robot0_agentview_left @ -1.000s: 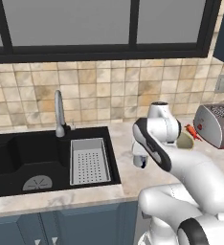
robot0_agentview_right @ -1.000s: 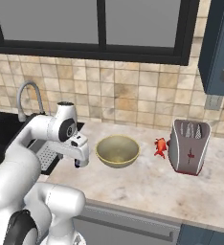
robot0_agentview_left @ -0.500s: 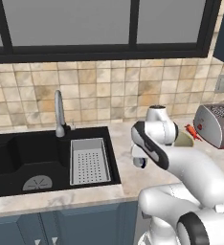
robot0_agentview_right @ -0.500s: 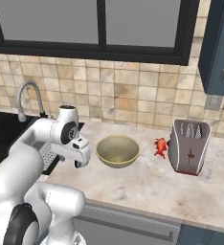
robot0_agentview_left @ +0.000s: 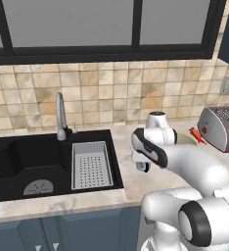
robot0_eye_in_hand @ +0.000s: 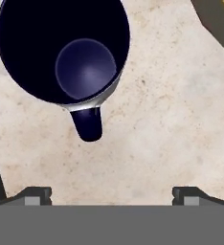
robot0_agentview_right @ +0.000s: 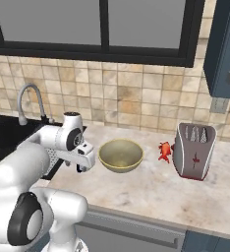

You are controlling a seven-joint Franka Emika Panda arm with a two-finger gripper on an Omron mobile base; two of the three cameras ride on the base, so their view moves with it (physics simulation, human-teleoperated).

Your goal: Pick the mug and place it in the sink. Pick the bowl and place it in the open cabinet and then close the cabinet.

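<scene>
The gripper (robot0_eye_in_hand: 111,194) hangs over the marble counter (robot0_agentview_right: 151,189) with its jaws spread wide and nothing between them. Directly beneath sits a dark navy mug (robot0_eye_in_hand: 66,52), upright, handle toward the fingertips. The olive bowl (robot0_agentview_right: 121,155) rests just beside the hand, between it and the toaster (robot0_agentview_right: 194,150); the black sink (robot0_agentview_left: 33,164) lies on the other side.

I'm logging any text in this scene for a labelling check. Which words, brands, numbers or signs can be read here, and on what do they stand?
None: no readable text in any view.
The toaster bears a small red mark on its side, too small to read.
The mug, the bowl, the sink and the end effector carry no lettering.
</scene>
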